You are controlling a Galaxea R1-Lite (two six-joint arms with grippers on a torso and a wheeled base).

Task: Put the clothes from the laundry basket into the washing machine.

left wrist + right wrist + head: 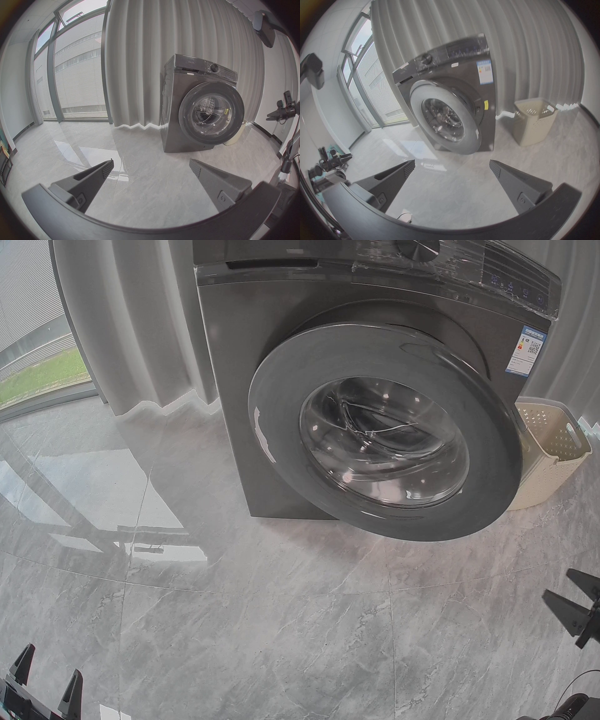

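A dark grey washing machine (300,334) stands on the floor ahead, its round glass door (384,434) swung partly out from the front. A beige laundry basket (553,449) sits on the floor to the right of the machine, partly hidden by the door; its contents cannot be seen. My left gripper (47,674) is low at the left, open and holding nothing. My right gripper (572,593) is at the right edge, open and holding nothing. The machine (193,103) and the basket (534,120) also appear in the wrist views, well ahead of the open grippers (151,167) (451,167).
Grey marble floor tiles (250,615) spread between me and the machine. Pale curtains (144,321) hang behind it, and a tall window (37,359) is at the far left.
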